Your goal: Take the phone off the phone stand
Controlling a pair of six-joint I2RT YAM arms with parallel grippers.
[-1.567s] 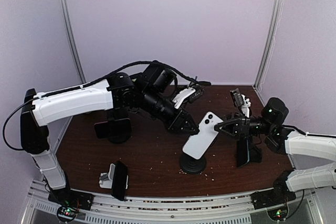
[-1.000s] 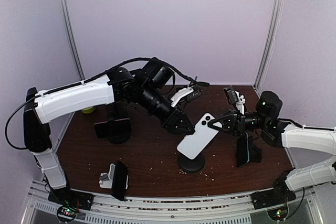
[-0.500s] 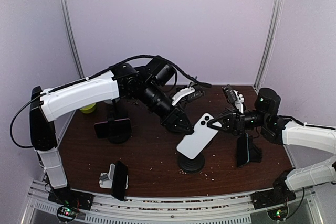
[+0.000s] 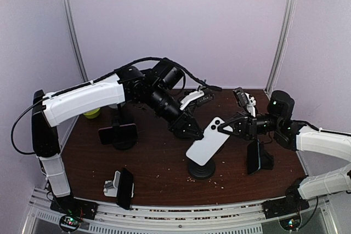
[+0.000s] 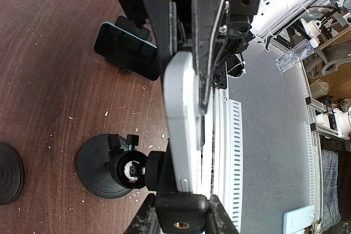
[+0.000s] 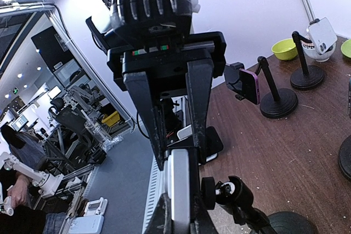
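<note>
Here's the picture: the phone (image 4: 210,141) sits clipped in the phone stand (image 4: 201,170), a little right of the middle of the table (image 4: 159,163) and closer to its near edge. One arm is on it, the other on the stand's clamp. The left gripper (image 4: 190,131) comes in from the far-left side, and its wrist view shows the fingers (image 5: 211,36) wider than the phone's thickness, gripping the stand's black clamp. The right gripper (image 4: 224,130) reaches from the right edge, fingertips (image 6: 197,113) narrower and hugging the upper end. That looks like a pinch.

Now the danger. The stand's clamp (image 5: 181,215) grips the phone and nothing holds the round base down. If the phone is pulled across the clamp rather than out along it, the whole stand will probably lift or topple with it. One claw on the phone and the other on the clamp is another worry, since any mismatch in their pull would twist the phone or slide it out of a thin edge grip. The right arm also works just beside a neighbouring stand with a dark phone (image 4: 256,158), so a wide swing could knock it.

As for the lie, the phone's white back faces up and toward the near edge. Its long axis is tilted, the low end toward the near-left, and the camera end points up at the far-right corner.
</note>
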